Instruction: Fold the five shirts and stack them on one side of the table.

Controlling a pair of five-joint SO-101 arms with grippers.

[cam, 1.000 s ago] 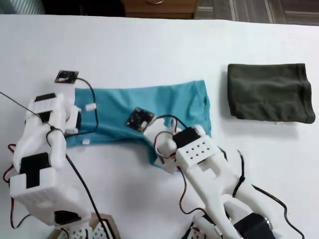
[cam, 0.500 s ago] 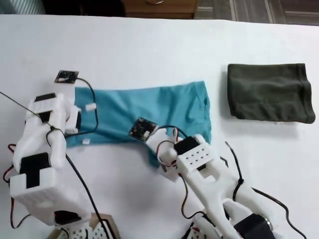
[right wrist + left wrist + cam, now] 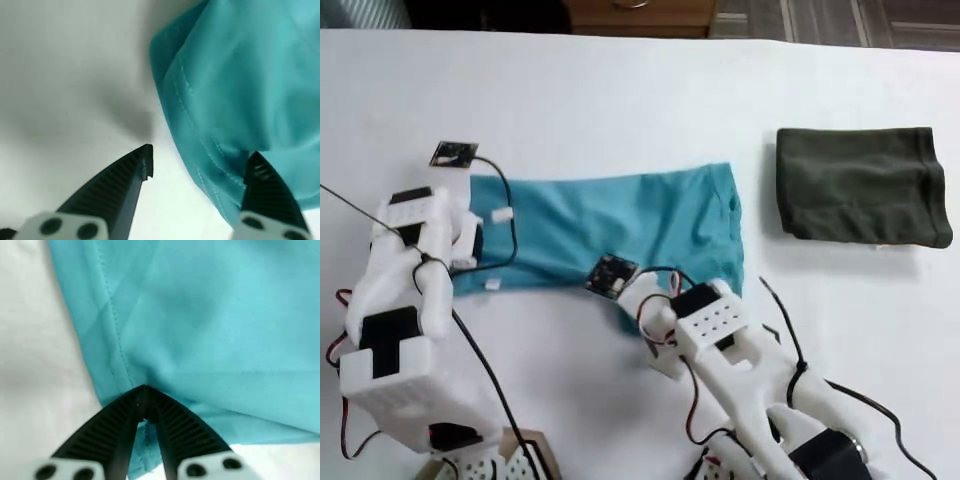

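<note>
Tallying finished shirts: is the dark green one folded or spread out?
Folded: the dark green shirt lies as a compact rectangle with stacked layers showing at its edge, apart from the teal shirt, which lies in a long strip.

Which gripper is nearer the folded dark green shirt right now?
Right. The right gripper is open at the teal shirt, on its front edge; the left gripper is shut on that shirt's end farthest from the dark green shirt.

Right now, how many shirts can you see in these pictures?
2. The teal shirt lies spread out in the middle. The dark shirt lies folded, apart from it, toward the right edge of the high view. More could be hidden under it.
</note>
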